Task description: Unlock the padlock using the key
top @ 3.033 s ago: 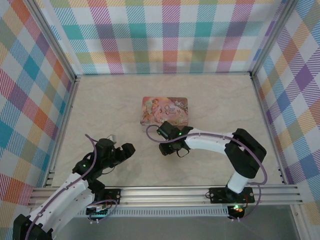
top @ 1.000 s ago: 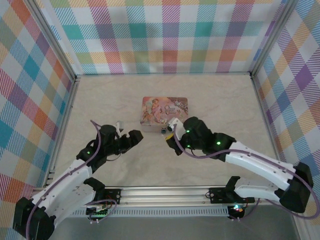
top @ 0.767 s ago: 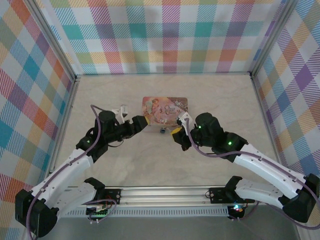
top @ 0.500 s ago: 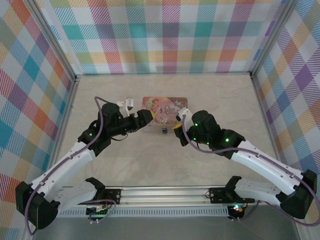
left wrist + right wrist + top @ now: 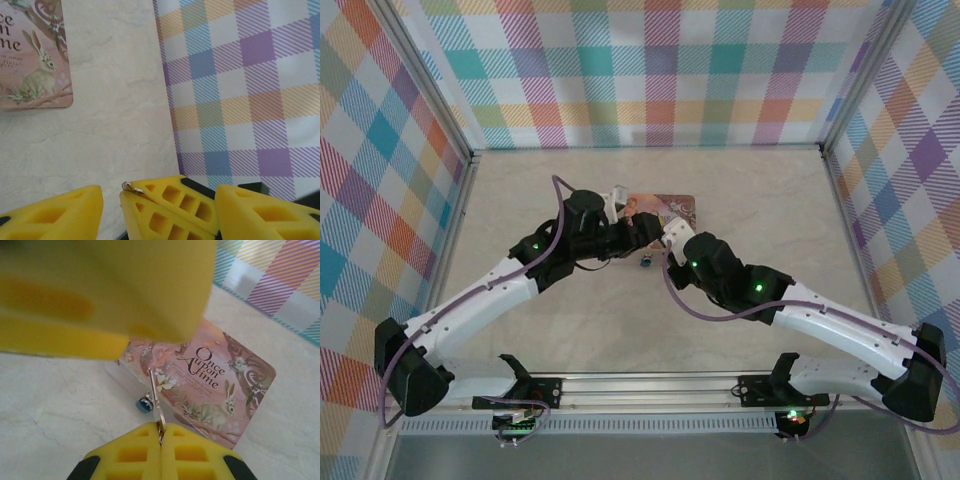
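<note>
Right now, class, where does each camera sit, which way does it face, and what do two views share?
Top: overhead behind the robot, looking down at the table; left arm and right arm show.
Left wrist: looks past the left gripper across the table to the checked wall.
Right wrist: looks past the right gripper, shut on the key, toward the padlock.
Shared: both wrist views show the tin.
</note>
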`<state>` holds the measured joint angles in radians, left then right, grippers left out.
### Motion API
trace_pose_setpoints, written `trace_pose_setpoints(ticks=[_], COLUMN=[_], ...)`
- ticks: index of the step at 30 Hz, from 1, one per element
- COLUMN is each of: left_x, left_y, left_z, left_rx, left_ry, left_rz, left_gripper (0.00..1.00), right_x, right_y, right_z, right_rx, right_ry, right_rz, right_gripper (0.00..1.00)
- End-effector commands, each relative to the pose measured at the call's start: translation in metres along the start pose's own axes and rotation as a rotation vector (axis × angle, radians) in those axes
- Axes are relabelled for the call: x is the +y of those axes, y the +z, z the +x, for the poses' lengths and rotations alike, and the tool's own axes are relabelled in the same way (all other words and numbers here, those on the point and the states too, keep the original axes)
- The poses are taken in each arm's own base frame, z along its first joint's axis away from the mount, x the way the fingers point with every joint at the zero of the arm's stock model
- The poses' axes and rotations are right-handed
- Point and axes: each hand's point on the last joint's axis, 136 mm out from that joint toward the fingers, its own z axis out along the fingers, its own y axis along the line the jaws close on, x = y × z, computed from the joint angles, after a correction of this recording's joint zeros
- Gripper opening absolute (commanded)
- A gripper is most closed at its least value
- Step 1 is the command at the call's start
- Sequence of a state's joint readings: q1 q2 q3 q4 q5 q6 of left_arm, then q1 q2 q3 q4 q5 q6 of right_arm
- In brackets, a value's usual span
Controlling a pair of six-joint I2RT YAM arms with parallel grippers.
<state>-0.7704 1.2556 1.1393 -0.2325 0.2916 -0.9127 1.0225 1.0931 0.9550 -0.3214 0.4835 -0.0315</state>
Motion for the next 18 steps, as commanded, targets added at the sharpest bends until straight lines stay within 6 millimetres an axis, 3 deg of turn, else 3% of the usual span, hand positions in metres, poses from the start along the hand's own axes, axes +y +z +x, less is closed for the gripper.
trace_pose_setpoints(ticks=[1, 10, 18], left_x=[-0.0079, -0.0085, -0.0114], left_y=[0.0033, 0.0111, 0.0121], left_z=[0.0018, 0.0043, 0.0014], left_rx=[0.002, 0.012, 0.004], left_ry=[-0.004, -0.012, -0.017], left_rz=[-0.003, -0.011, -0.011], left_gripper=[0.58, 0.44, 0.4], right_x=[-0.0086, -0.0077, -0.0054], right_y=[-0.0089, -0.0106, -0.0058], right_z=[-0.0194, -0.0183, -0.015], right_rx=[-0.074, -0.086, -0.077], right_ry=[-0.005, -0.014, -0.035], right_rz=[0.053, 0.057, 0.068], right_gripper=[0.0, 0.0, 0.0])
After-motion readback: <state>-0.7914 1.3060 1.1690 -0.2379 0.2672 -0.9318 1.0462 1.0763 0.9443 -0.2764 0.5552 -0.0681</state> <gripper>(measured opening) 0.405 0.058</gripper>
